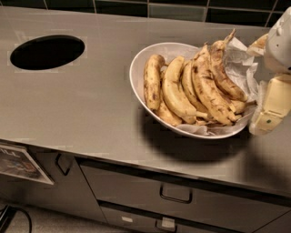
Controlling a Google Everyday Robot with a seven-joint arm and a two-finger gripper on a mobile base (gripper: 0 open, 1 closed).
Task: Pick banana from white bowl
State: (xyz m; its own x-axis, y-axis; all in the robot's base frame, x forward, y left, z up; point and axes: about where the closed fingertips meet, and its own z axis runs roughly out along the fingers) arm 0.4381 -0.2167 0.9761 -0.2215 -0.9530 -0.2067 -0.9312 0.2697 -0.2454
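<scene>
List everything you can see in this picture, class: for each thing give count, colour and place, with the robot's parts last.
counter: one, grey steel, across most of the view
hole: one, black, round, far left of the counter
bowl: one, white, on the counter right of centre
paper: one crumpled sheet, white, lining the bowl, sticking up at its right
bananas: about six, yellow mottled brown, piled in the bowl
tiles: several, dark, behind the counter
drawers: at least two, grey with dark handles, under the counter
printed sheet: one, mixed colours, on the cabinet front at lower left
gripper: one, cream, at the right edge beside the bowl's right rim
</scene>
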